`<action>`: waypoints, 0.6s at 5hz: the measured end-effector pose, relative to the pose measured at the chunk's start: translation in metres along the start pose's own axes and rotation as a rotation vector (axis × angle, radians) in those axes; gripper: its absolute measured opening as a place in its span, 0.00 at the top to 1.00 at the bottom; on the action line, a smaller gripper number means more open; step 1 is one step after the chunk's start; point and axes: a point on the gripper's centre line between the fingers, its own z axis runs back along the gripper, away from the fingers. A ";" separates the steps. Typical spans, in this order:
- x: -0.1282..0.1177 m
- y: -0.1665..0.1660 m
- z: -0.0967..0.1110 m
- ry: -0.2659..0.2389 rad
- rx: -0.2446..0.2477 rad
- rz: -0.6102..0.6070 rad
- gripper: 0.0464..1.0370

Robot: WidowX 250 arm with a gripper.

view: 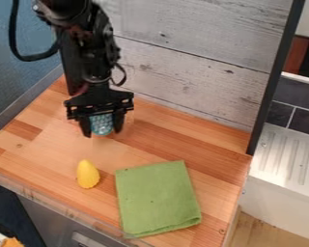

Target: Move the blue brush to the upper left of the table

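Holding the blue brush [102, 124] in the black gripper [102, 131], clamping it between two fingers [118, 123] — probably to prevent slipping or twisting during the move. Pointing down over the upper left of the wooden table [144, 144], near the grey plank wall [176, 87], so apparently nearing the goal. Perhaps touching the wood, perhaps hanging just above; impossible to tell. Working well apart from the yellow toy [88, 174] and the folded green cloth [158, 198], so risking little contact with either. Probably needing only gentle lowering and a gradual release next — likely inviting a tip or roll by opening too hastily.
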 end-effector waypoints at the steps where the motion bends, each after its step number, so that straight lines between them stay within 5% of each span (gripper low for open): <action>1: 0.006 0.003 -0.011 0.000 -0.038 0.006 0.25; 2: 0.005 0.005 -0.012 0.031 -0.059 0.025 0.03; 3: 0.005 0.004 -0.012 0.040 -0.073 0.019 0.03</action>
